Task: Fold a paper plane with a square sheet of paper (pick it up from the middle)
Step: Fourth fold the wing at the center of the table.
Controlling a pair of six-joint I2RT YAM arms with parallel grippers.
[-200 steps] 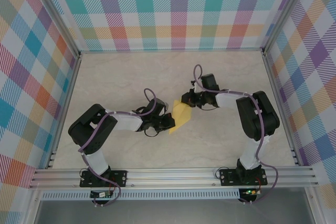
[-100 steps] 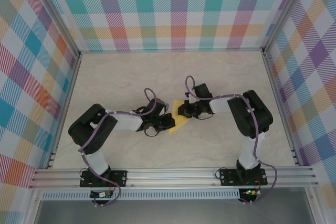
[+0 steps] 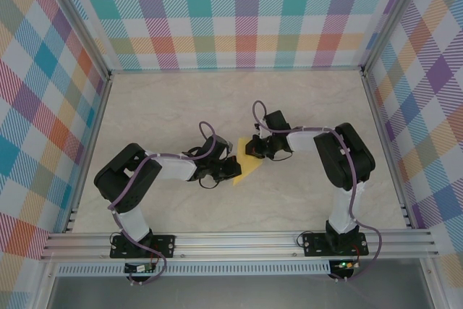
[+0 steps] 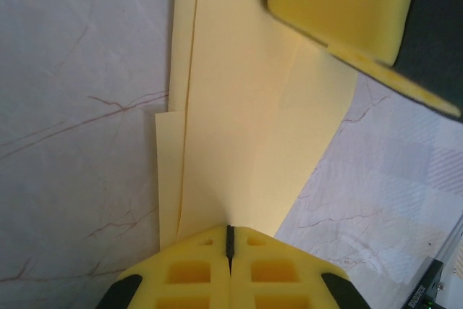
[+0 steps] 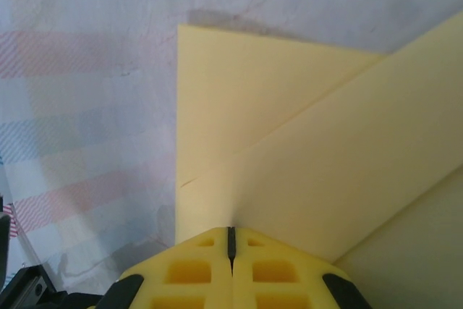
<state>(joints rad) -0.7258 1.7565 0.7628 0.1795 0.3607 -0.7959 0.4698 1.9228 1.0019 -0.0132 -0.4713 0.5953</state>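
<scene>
Starting at the left: the left arm [image 3: 155, 171] lies low over the pale marbled surface [image 3: 181, 106], reaching right towards the middle. Its left end effector [image 3: 230, 168] is clamped on the left edge of the paper [image 3: 249, 168]. In the left wrist view the two yellow pads meet with only a thin seam between them, the left end effector [image 4: 230, 231] nipping the paper [image 4: 246, 128] right at the near edge; the sheet runs away from the pads in stacked layers, one narrow strip showing along the left side and a lower layer peeking out beneath it.

On to the middle: the paper is a small yellow folded shape, sitting between the two end effectors near the centre of the surface; I cannot tell whether its underside touches the surface.

Now the right: the right end effector [image 3: 255, 148] comes in at the far right corner of the paper, its arm [image 3: 347, 157] bending back to the base at the near right. From the left wrist its yellow pad [image 4: 340, 1] sits on the far end of the sheet. In the right wrist view the right end effector [image 5: 231, 233] has its pads pressed together on the paper [image 5: 289, 157]; a diagonal fold edge climbs from lower left to upper right, with a flat corner of paper beyond it over the surface [image 5: 87, 106].
</scene>
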